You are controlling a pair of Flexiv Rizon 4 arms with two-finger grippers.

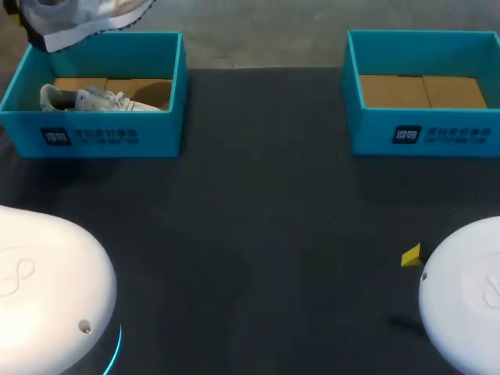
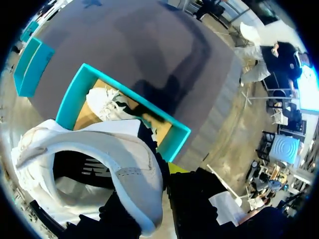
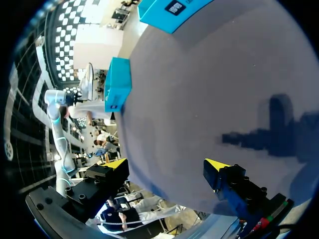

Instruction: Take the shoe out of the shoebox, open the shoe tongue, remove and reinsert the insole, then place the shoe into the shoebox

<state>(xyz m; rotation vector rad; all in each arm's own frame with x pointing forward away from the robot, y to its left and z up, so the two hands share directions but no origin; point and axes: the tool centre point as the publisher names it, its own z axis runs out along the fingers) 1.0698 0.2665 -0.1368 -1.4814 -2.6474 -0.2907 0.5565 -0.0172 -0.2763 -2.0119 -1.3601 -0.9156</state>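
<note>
Two teal cardboard shoeboxes are sitting on the dark matte table [image 1: 258,234] in the head view. The left teal shoebox [image 1: 101,137] is holding a second white sneaker [image 1: 94,99] on its brown floor. The right teal shoebox [image 1: 422,133] is standing well apart from the left one, showing only brown cardboard inside. The white and grey mesh sneaker [image 1: 78,19] is hanging in the air just above the left shoebox's far rim, so it is out of the box.

Left wrist view: the left gripper [image 2: 162,174] is pinching the sneaker's padded collar, one finger looking to be inside the opening. Directly below it, the left shoebox is lying open.

Right wrist view: the right gripper [image 3: 167,167] is hovering over bare table well away from the left shoebox, fingers spread wide, holding nothing.

Judging handling: the shoe is looking light, with a soft upper and a stiffer sole. A collar grip is probably letting the toe sag and swing, so setting it down sole-first seems wise. The tongue and insole are likely thin and floppy, needing a pinch at an edge. The matte surface should be giving friction, and the stretch between the boxes is offering working room.
</note>
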